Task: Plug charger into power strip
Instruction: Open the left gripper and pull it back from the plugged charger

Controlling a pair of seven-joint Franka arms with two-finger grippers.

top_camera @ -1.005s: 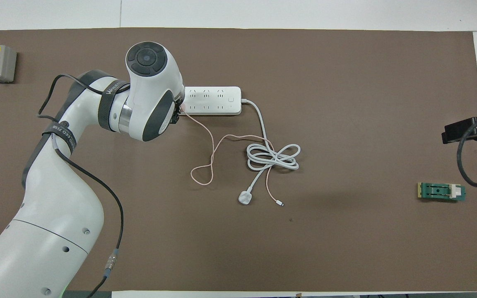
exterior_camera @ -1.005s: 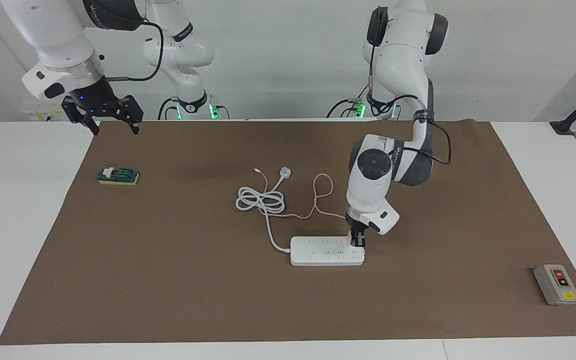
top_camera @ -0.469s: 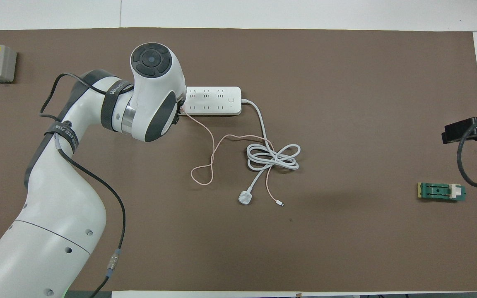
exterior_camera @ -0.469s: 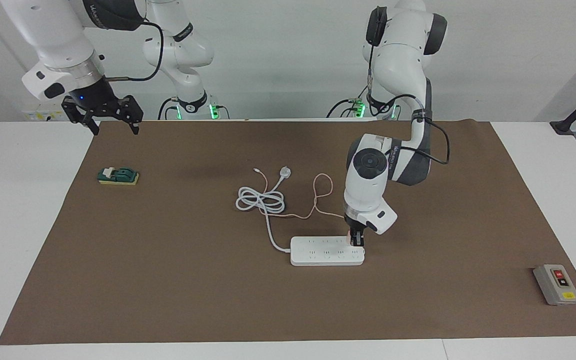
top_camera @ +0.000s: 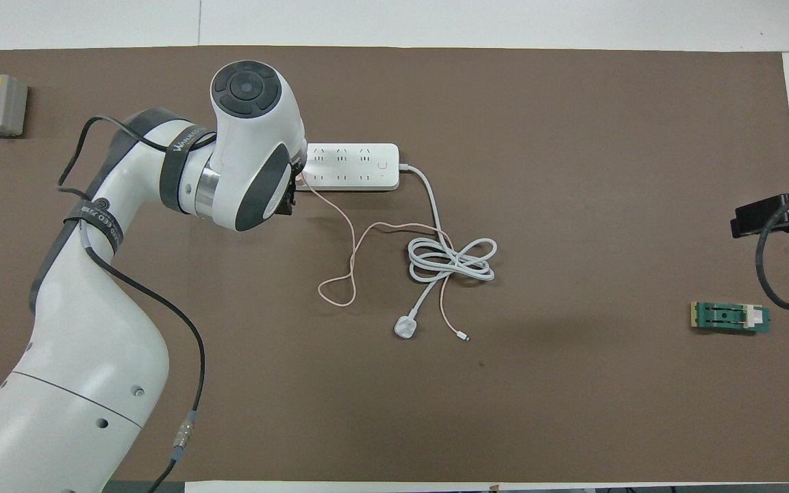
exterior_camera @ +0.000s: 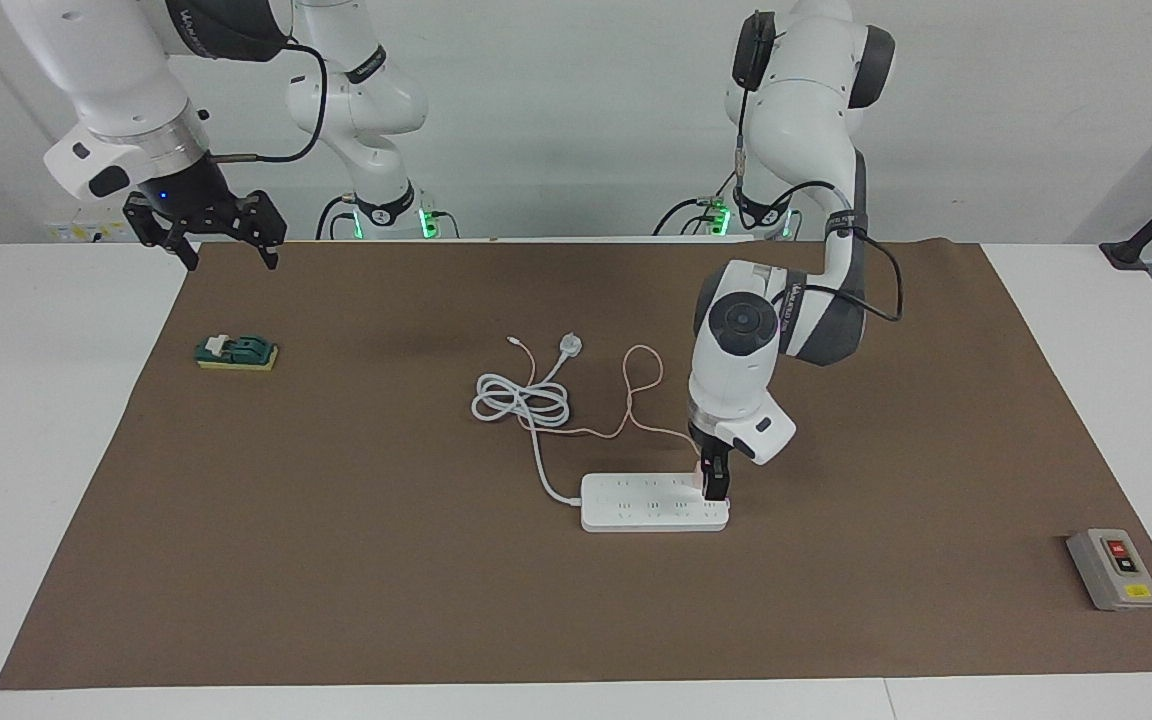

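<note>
The white power strip (exterior_camera: 651, 503) lies flat on the brown mat; it also shows in the overhead view (top_camera: 353, 166). My left gripper (exterior_camera: 715, 482) points down onto the strip's end toward the left arm's end of the table. It has opened and let go of the pale-pink charger (exterior_camera: 714, 489), which sits low on the strip's top. In the overhead view the wrist hides the charger and the gripper. The thin pink cable (exterior_camera: 636, 385) trails from the charger toward the robots and shows in the overhead view (top_camera: 350, 274). My right gripper (exterior_camera: 204, 240) waits open above the mat's corner near its base.
The strip's coiled white cord (exterior_camera: 521, 400) and round white plug (exterior_camera: 570, 346) lie nearer the robots than the strip. A grey switch box (exterior_camera: 1113, 568) sits at the left arm's end. A green block (exterior_camera: 237, 352) lies at the right arm's end.
The left arm's wrist has swayed slightly above the strip's end, and the pink cable loop has shifted a little. The gripper tip stays at the strip. The right arm has not moved.
</note>
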